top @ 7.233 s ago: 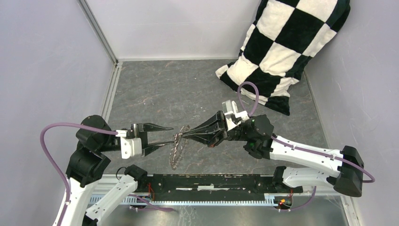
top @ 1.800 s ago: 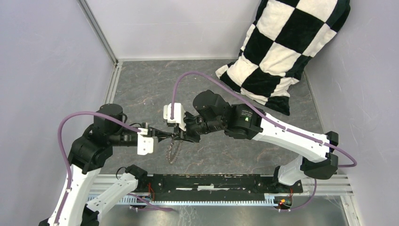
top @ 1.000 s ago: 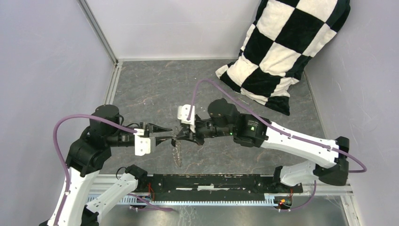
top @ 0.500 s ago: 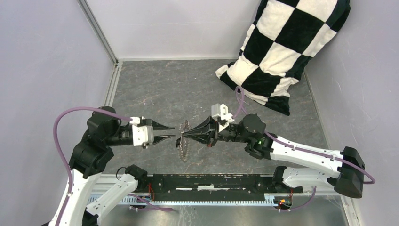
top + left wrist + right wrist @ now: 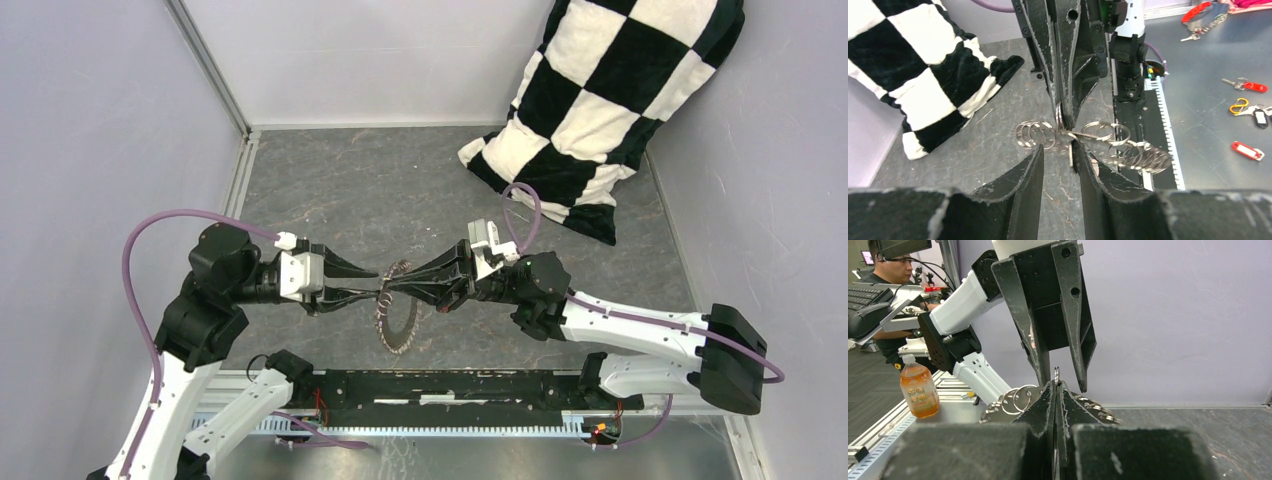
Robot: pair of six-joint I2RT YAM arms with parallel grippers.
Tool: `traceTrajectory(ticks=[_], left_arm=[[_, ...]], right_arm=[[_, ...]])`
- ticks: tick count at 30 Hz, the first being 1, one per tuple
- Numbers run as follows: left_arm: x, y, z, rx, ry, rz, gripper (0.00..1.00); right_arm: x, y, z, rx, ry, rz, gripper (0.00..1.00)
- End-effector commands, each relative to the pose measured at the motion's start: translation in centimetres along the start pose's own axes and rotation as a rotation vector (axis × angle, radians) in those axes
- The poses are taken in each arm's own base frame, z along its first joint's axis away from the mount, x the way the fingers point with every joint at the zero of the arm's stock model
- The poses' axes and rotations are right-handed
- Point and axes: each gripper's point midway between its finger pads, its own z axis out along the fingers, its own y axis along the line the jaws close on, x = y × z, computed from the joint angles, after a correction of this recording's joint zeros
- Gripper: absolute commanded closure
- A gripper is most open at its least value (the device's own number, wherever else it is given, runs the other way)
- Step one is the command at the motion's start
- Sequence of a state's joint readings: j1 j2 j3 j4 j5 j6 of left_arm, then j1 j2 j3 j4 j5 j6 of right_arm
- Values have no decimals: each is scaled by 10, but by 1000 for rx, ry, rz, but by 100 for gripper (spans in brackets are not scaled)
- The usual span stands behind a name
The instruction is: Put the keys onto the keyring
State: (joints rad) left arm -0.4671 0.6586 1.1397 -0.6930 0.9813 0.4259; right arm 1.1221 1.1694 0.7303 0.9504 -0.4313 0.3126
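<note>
Right pincer was clamped shut on the top of the keyring, which hung down toward the bench, left pincer spread open astride that same spot, so I'd reckon: pinch one coil gently, no yanking.

In the top view, the keyring is hanging at lower centre of the frame, above the table and between the two grippers. The left gripper is pointing in from the left and the right gripper from the right, their tips meeting at the keyring's upper edge. The pillow is leaning in the upper right corner, behind the grippers. A rail is running along the bottom, in front of the keyring. In the left wrist view, the keyring is hanging centre-right, with the pillow at upper left. In the right wrist view, a bottle is standing at far left.
</note>
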Motion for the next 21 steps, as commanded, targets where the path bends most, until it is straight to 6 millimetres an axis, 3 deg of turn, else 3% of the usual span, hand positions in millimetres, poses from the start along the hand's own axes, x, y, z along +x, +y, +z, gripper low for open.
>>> traceTrajectory(ticks=[1,10,14,17,21], left_arm=[[-18,-11,1,70,-56,-31,62],[-13,-7,3,55,-43,-44,81],[-5,-6,2,39,-24,-28,97],[4,-2,0,9,14,-13,98],[5,14,-1,-74,27,-5,98]], right_arm=[[-23,5,8,-34,-70,-33,100],[-5,5,17,-70,37,-28,100],[-5,6,18,-75,47,-28,100],[-8,4,17,-64,59,-45,99],[-8,-9,12,19,137,-84,60]])
